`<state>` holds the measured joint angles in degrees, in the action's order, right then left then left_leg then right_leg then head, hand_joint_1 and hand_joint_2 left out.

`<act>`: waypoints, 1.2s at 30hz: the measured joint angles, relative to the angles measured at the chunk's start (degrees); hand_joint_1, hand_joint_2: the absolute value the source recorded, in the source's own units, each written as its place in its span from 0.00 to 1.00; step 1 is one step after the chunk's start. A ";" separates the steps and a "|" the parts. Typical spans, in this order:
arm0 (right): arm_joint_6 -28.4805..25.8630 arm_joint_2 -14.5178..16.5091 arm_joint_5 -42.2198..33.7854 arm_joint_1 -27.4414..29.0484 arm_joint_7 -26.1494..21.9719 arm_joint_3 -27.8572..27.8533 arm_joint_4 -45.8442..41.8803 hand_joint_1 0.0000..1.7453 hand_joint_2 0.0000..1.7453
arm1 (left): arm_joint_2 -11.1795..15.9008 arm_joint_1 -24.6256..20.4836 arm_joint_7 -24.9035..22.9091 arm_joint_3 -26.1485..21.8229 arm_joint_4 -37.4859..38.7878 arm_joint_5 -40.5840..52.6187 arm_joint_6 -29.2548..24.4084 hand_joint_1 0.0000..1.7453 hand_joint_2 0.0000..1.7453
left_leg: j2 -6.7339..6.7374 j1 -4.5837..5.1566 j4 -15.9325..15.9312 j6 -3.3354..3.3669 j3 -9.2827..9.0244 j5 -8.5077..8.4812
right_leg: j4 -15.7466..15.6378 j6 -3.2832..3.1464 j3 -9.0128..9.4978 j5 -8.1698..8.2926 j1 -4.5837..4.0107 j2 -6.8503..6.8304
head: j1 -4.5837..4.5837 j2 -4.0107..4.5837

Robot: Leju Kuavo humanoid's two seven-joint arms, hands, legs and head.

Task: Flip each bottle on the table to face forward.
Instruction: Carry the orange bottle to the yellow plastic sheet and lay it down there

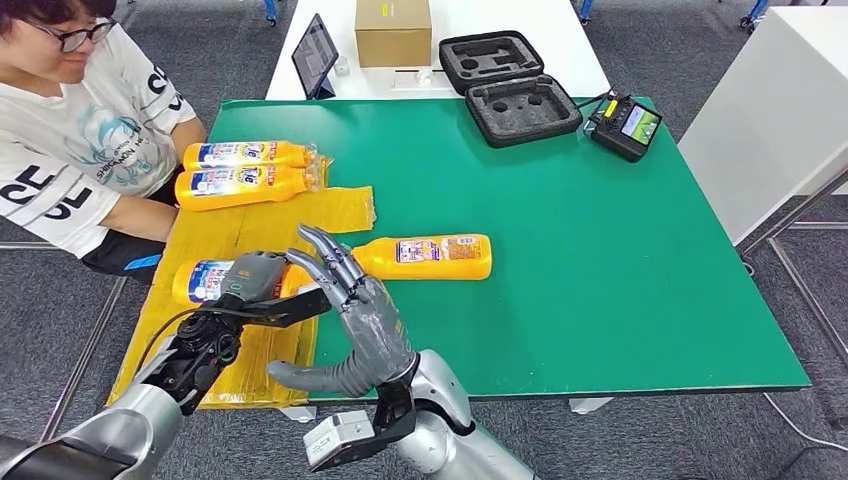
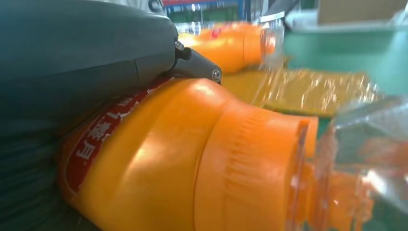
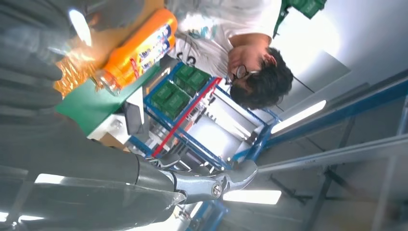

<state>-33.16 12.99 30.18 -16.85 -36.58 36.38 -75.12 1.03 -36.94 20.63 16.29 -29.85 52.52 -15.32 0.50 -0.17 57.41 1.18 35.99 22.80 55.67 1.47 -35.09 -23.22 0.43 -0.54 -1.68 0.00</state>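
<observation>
On the yellow plastic sheet [image 1: 240,232] at the near left of the green table [image 1: 620,270], the robot's left hand [image 1: 252,278] grips an orange bottle [image 1: 205,280] lying on its side — apparently the one now being turned.
Its long axis runs left to right across the table, cap toward the middle, where the right hand [image 1: 355,310] hovers with its fingers spread and holding nothing — likely ready to steady or take over the cap end. Just beyond, a second bottle [image 1: 430,256] lies on the bare green, cap pointing left, label up. Two more bottles [image 1: 245,171] rest side by side at the far left beside a seated person [image 1: 80,120], caps pointing right; a foam-lined case [image 1: 510,85] and a controller [image 1: 627,125] sit well apart.
</observation>
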 joint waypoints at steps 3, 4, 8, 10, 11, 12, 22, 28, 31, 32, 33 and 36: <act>0.62 -0.01 -0.42 -0.12 0.01 0.16 0.51 0.00 1.00 | 0.14 -1.32 -0.27 0.03 1.66 -0.50 3.45 0.38 1.00 | -0.01 0.00 -0.01 -0.01 -0.10 -0.01 | 0.01 0.00 0.12 0.00 0.00 -0.01 | 0.00 0.00; 0.76 -0.01 -0.48 -0.17 0.01 0.20 0.66 0.00 1.00 | 0.18 -1.74 -0.40 0.01 2.16 -0.78 4.59 0.13 1.00 | 0.00 0.00 -0.01 -0.02 -0.15 -0.01 | 0.02 0.00 0.17 0.00 0.00 0.00 | -0.01 0.00; 1.48 -0.01 -0.87 -0.36 0.05 0.23 1.17 0.00 1.00 | 0.20 -3.02 -0.56 -1.00 3.64 -3.43 10.44 0.00 0.75 | 0.00 -0.01 -0.01 -0.02 -0.27 -0.01 | 0.02 0.00 0.26 0.00 0.00 0.00 | 0.01 0.00; 1.79 -0.01 -1.20 -0.49 0.26 0.23 1.43 0.00 1.00 | 0.20 -3.49 -0.24 -1.93 4.10 -5.30 13.83 0.00 0.25 | 0.00 -0.01 -0.01 -0.02 -0.31 -0.01 | 0.02 0.00 0.30 0.00 0.00 0.00 | 0.00 0.00; 1.88 -0.01 -1.38 -0.53 0.39 0.23 1.54 0.00 1.00 | 0.19 -3.67 -0.02 -2.38 4.24 -6.21 15.51 0.00 0.00 | 0.01 0.00 -0.01 -0.02 -0.33 -0.01 | 0.02 0.00 0.32 0.00 0.00 0.00 | -0.01 0.00; 1.93 -0.02 -1.55 -0.56 0.53 0.23 1.63 0.00 1.00 | 0.19 -3.85 0.22 -2.85 4.36 -7.15 17.21 0.00 0.00 | 0.01 0.00 -0.01 -0.02 -0.36 -0.01 | 0.02 0.00 0.33 0.00 0.00 0.00 | -0.01 0.00; 1.96 -0.39 -2.55 -0.93 1.68 -0.14 1.86 0.00 1.00 | -0.35 -4.86 1.50 -8.37 4.93 -17.78 28.71 0.00 0.00 | -0.04 0.00 -0.02 -0.01 -0.59 0.00 | 0.01 -0.01 0.61 -0.03 0.01 -0.03 | -0.01 0.00; 0.17 -1.60 2.31 -1.05 5.75 -2.48 2.66 0.00 1.00 | -2.12 -2.53 10.20 -19.78 3.86 -36.28 18.30 0.00 0.00 | -0.06 0.00 0.00 0.01 -0.61 -0.02 | 0.01 0.01 0.61 -0.01 0.02 -0.03 | 0.02 0.00; -0.13 -2.40 5.37 -1.58 7.88 -3.74 3.89 0.00 1.00 | -3.77 -0.46 15.19 -24.33 1.80 -38.85 4.58 0.00 0.00 | -0.04 0.01 0.02 0.03 -0.49 -0.03 | 0.01 0.02 0.48 0.03 0.03 -0.02 | 0.02 0.00; -0.20 -2.61 5.86 -1.76 8.16 -4.05 4.26 0.00 1.00 | -4.02 -0.05 15.79 -25.30 1.21 -39.37 3.09 0.00 0.00 | -0.03 0.02 0.03 0.03 -0.46 -0.04 | 0.01 0.03 0.47 0.03 0.02 -0.02 | 0.01 0.00; -0.31 -2.79 6.61 -1.95 8.63 -4.29 4.61 0.00 1.00 | -4.19 0.38 16.43 -26.12 0.54 -40.28 2.31 0.00 0.00 | -0.04 0.01 0.03 0.02 -0.44 -0.04 | 0.01 0.03 0.45 0.03 0.02 -0.02 | 0.01 0.00; -0.63 -3.19 11.51 -3.12 11.87 -4.84 6.37 0.00 1.00 | -4.74 2.50 18.70 -27.64 -3.69 -45.82 -1.83 0.00 0.00 | -0.03 0.00 0.03 0.02 -0.36 -0.04 | 0.02 0.02 0.34 0.02 0.00 -0.02 | 0.01 0.00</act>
<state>-33.80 9.81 41.68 -19.97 -24.71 31.54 -68.75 -3.71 -34.44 39.33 -11.35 -33.54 6.71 -17.15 0.47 -0.18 57.44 1.20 35.64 22.76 55.69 1.49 -34.75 -23.20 0.42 -0.56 -1.67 0.00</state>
